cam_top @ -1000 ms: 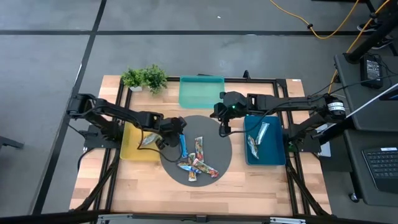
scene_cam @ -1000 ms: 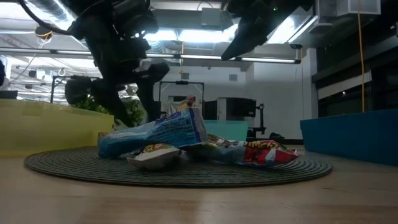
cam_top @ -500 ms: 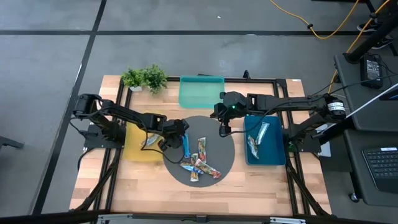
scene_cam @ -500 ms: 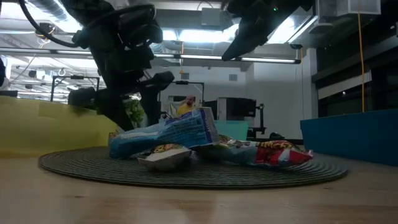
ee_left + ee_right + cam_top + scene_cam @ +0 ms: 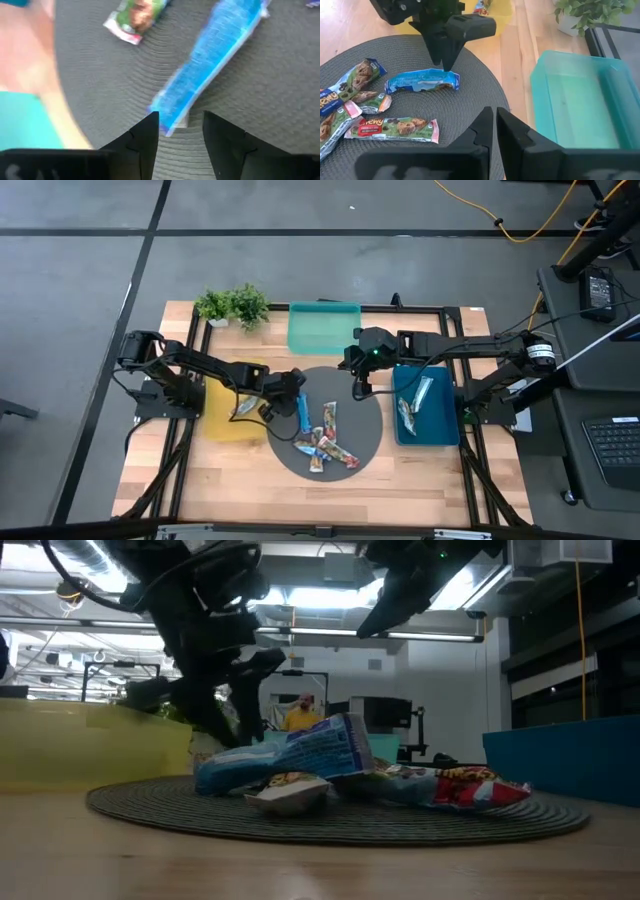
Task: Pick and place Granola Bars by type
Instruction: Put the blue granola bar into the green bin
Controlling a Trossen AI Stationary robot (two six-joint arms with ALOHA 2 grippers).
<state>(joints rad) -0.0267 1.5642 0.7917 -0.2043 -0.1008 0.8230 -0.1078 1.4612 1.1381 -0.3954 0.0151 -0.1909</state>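
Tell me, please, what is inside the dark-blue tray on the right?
The dark-blue tray holds two silvery-white bars. The right arm crosses above its far end, so anything there is hidden.

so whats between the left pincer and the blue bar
Nothing: in the left wrist view the left pincer straddles the blue bar's near end, with only bare grey mat around it.
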